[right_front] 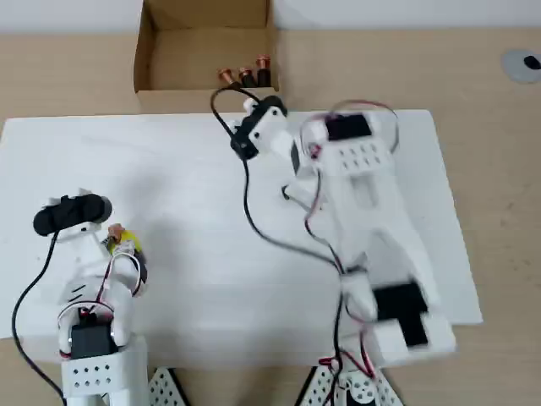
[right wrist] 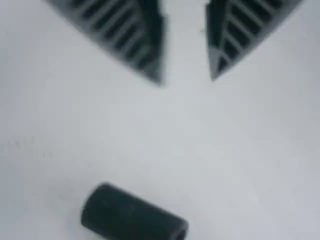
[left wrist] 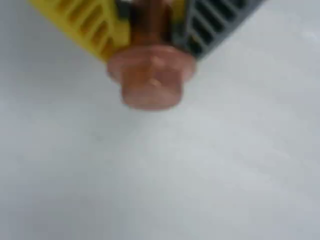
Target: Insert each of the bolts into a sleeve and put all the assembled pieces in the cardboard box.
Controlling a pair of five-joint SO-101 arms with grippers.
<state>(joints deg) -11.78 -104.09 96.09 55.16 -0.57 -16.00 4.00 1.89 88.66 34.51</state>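
- The bolt, copper-coloured with a flanged hex head, is clamped by its shank in the left claw. The yellow and grey fingers are closed tight on it, and the head sticks out just above the white worktop.
- From the high view, this bolt sits at the left arm's tip, low on the left side and well apart from the box.
- It looks stiff, light and smooth, so it could twist in the hold. The shank's far end is hidden between the fingers, so a re-grip may be needed to free an end for insertion.
- The sleeve, a short black tube, lies on its side on the worktop near the right claw. That claw is parted and empty.
- The sleeve looks rigid and likely to roll. The best hold is probably across its round body at mid-length, leaving an open end free for the bolt.
- Three assembled pieces already lie in the cardboard box, against its near wall at the worktop's far edge.
- A black cable from the right arm loops over the middle of the worktop, between the two arms. It could snag when the claws meet.
- The box's near wall must be cleared when dropping a piece in.
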